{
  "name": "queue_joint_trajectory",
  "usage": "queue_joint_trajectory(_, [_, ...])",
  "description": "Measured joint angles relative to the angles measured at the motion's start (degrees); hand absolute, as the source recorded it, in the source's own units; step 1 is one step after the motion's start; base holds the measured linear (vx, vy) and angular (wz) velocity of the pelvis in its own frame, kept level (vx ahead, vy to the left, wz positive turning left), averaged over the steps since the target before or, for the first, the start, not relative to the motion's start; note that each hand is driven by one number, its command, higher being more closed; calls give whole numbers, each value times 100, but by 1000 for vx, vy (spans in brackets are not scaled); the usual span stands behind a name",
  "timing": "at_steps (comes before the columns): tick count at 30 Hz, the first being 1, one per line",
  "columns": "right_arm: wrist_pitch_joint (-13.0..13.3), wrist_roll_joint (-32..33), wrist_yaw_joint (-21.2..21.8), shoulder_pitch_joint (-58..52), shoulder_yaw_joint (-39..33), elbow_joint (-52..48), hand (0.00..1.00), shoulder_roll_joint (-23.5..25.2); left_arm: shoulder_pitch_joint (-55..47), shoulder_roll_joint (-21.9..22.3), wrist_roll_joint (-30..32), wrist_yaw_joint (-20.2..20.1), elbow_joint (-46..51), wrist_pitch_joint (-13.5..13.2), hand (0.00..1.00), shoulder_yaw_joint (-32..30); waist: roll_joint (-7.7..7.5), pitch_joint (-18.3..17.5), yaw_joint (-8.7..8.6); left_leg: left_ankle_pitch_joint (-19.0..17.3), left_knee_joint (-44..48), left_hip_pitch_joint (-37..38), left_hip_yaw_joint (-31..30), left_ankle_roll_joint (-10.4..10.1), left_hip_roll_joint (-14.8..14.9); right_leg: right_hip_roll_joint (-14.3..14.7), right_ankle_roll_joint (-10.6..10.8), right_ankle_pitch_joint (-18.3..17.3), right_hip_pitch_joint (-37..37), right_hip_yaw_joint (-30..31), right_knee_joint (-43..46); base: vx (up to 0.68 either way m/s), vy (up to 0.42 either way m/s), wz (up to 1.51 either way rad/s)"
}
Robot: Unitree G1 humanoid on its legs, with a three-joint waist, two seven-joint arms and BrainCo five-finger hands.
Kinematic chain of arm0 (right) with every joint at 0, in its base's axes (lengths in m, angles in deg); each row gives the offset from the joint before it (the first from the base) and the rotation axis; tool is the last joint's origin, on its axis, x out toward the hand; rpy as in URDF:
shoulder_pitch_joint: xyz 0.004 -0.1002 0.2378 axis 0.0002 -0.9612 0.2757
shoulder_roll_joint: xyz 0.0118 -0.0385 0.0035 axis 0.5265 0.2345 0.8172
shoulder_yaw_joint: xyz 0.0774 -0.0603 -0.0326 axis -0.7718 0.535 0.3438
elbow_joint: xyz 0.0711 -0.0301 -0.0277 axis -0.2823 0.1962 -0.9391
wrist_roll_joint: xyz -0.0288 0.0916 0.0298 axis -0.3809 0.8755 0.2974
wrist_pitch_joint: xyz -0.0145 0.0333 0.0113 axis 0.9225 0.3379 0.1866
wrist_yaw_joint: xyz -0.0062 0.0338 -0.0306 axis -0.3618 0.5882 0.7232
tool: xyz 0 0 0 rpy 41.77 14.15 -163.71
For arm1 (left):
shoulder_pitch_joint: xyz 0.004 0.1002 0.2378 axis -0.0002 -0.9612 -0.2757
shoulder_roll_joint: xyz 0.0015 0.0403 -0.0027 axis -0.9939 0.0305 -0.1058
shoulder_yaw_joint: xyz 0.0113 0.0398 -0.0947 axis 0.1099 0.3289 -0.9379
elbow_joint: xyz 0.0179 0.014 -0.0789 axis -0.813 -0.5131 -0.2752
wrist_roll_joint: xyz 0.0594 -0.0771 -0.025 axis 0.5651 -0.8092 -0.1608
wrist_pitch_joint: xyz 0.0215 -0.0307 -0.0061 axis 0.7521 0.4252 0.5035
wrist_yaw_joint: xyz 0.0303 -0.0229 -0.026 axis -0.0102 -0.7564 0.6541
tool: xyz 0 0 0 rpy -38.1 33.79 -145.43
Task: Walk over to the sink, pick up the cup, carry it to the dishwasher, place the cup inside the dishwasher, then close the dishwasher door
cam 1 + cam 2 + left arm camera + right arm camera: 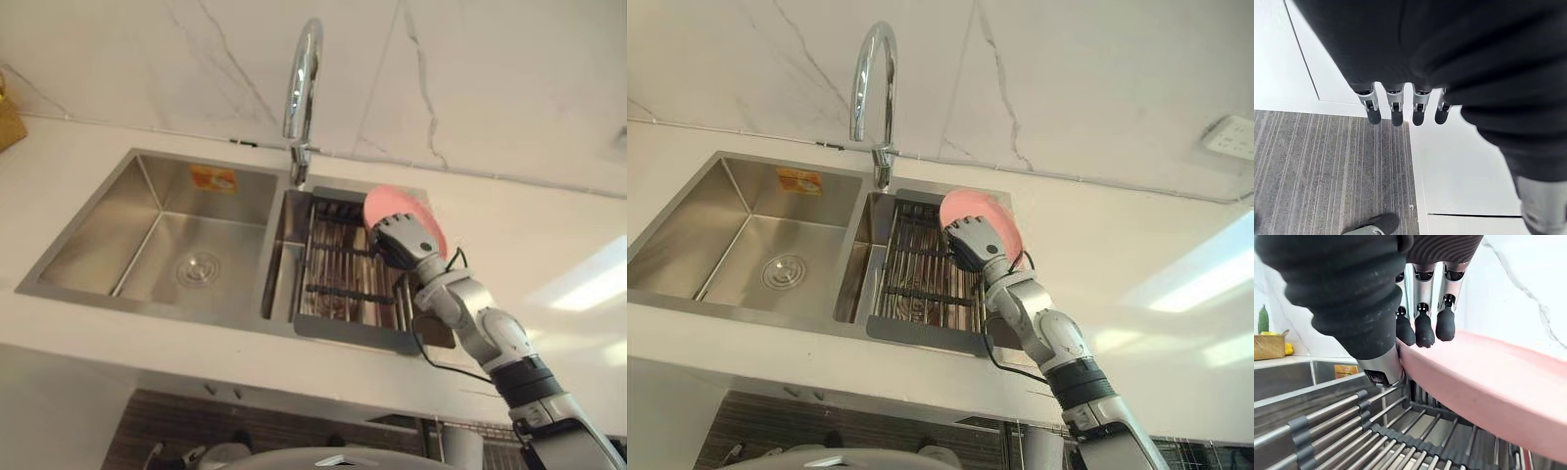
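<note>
The right hand (pixel 404 240) grasped the pink dish (pixel 400 199) at its rim, with the fingers (pixel 1424 328) curled over the upper edge and the thumb below it. The dish was held tilted above the wire rack (pixel 338 274) in the right basin of the sink (pixel 220 191), near the faucet (pixel 302 78). The left hand (pixel 1397 105) hung over the floor (pixel 1327 171), fingers released and straight.

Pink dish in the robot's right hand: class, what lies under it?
Under the pink dish, pinched by the right hand, lie the bars of a metal rack in the sink. The dish and hand cover the rack's far right corner.
</note>
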Motion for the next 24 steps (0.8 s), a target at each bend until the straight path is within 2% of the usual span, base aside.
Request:
queue_joint_trajectory(8, [252, 434, 320, -70, -29, -417, 100, -5, -10, 2, -3, 1, -4, -4, 0, 24, 4, -4, -4, 2, 0, 12, 35, 3, 3, 0, 1, 1, -6, 44, 19, -16, -3, -2])
queue_joint_trajectory(24, [325, 891, 409, -72, -13, -1060, 100, -4, -10, 7, -7, 13, -51, -6, 0, 24, 3, -11, -5, 4, 0, 15, 22, 4, 4, 2, 5, 4, 1, 36, 19, 0, 0, 0])
